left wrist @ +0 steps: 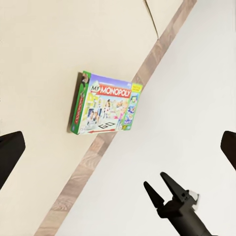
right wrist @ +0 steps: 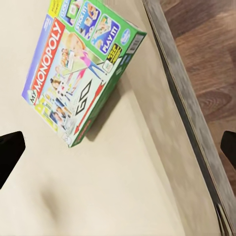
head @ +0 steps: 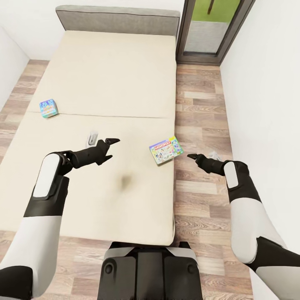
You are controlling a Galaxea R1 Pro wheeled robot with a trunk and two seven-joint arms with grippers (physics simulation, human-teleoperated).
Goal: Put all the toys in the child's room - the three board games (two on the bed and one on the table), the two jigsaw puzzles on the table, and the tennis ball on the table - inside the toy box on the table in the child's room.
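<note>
A green-edged Monopoly board game (head: 166, 150) lies flat on the beige bed (head: 104, 75), close to its right edge. It also shows in the left wrist view (left wrist: 104, 104) and large in the right wrist view (right wrist: 78, 64). A blue board game (head: 48, 108) lies near the bed's left edge. My left gripper (head: 111, 148) hovers open over the mattress, left of the Monopoly box. Open too, my right gripper (head: 192, 157) hangs over the floor just right of that box, nothing held. The left wrist view catches the right gripper (left wrist: 160, 189) with its fingers spread.
A grey headboard (head: 116, 18) closes the bed's far end. A strip of wood-plank floor (head: 200, 104) runs between the bed and the white wall (head: 266, 83) on the right. A dark-framed window (head: 212, 29) stands at the far right corner. My base (head: 146, 266) is at the bed's foot.
</note>
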